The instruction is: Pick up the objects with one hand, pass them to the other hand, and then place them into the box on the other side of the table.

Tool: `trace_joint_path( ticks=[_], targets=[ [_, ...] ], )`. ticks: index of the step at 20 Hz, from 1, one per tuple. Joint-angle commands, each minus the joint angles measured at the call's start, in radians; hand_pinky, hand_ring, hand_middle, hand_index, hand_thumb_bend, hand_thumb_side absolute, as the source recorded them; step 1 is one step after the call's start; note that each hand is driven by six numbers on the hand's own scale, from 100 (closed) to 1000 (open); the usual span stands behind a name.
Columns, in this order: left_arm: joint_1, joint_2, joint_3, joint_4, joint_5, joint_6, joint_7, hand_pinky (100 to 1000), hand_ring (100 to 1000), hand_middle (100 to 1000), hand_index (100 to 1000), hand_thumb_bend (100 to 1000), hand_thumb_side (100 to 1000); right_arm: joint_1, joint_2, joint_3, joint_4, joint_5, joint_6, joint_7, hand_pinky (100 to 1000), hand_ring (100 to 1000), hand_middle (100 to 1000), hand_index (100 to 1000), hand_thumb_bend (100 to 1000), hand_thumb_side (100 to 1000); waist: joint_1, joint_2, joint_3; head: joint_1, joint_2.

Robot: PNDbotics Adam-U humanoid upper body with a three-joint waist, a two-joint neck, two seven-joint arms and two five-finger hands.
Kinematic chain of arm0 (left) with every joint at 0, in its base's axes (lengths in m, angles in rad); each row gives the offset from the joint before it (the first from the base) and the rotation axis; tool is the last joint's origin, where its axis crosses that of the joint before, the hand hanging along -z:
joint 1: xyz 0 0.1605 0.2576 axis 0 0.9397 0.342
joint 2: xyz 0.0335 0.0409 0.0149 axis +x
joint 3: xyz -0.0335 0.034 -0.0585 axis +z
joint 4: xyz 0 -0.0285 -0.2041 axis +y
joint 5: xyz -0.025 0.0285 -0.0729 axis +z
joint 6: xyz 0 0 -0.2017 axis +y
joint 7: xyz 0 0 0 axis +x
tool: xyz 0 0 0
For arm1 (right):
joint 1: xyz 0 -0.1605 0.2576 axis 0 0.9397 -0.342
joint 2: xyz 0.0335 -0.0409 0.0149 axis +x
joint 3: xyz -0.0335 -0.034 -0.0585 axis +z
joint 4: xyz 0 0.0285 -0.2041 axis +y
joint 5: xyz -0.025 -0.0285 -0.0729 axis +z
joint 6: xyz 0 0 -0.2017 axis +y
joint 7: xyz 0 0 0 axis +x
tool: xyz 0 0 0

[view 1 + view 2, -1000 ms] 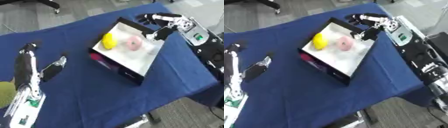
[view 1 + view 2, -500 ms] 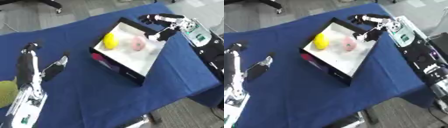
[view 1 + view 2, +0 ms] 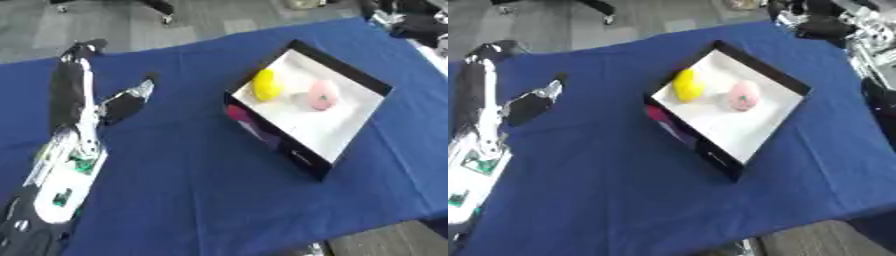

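Left eye view: my right hand is gone from the box (image 3: 350, 131) — a sec ago it hung over the far rim by the pink obj, now only a dark blur of it shows at the top right corner, too smeared to point at. The pink obj (image 3: 322, 95) and the yellow obj (image 3: 265, 84) lie side by side on the white floor of the box, near its far end, apart from each other. My left hand (image 3: 83, 90) hovers over the blue tablecloth (image 3: 201, 190) at the left, fingers straight and relaxed, holding nothing. The whole frame has also slid — my head moved, not the box.

Right eye view: the right hand (image 3: 820, 21) shows as a dark shape at the top edge, well clear of the box; whether its fingers are spread or curled I can't tell. Both objs sit where the other eye puts them.

My read: the pink obj is dropped off and this pass is done. One further obj, green, just visible on the cloth behind my left hand.
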Motion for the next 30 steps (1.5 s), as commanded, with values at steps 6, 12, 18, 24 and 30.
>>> trace_joint_path(
  ticks=[6,12,18,24,30],
  targets=[
    [-0.061,0.228,0.05,-0.133,0.057,0.092,-0.407,838,832,720,845,582,517,0.037,-0.106,-0.07,0.005,-0.087,-0.027,-0.011,994,1000,1000,1000,100,327,-0.003,-0.033,0.008,0.09,-0.002],
    [-0.075,0.309,0.08,-0.131,0.101,0.146,-0.624,863,852,738,867,630,495,0.058,-0.111,-0.104,0.029,-0.116,-0.004,-0.01,995,1000,1000,1000,100,414,0.001,-0.028,0.006,0.123,-0.002],
    [-0.095,0.365,0.067,-0.088,0.195,0.189,-0.799,888,871,761,873,745,468,0.075,-0.126,-0.122,0.038,-0.133,0.009,-0.024,994,1000,1000,1000,100,410,0.003,-0.027,0.002,0.132,-0.002],
    [-0.106,0.408,0.037,-0.092,0.153,0.137,-1.101,907,882,763,848,802,477,0.084,-0.123,-0.112,0.039,-0.106,0.002,-0.02,994,1000,1000,1000,100,390,0.005,-0.028,0.004,0.113,-0.002],
    [-0.105,0.427,-0.026,-0.007,0.04,0.115,-1.146,924,889,778,832,915,449,0.088,-0.118,-0.106,0.038,-0.083,-0.005,-0.019,993,1000,1000,1000,100,387,0.006,-0.026,0.001,0.104,-0.002]
  ],
)
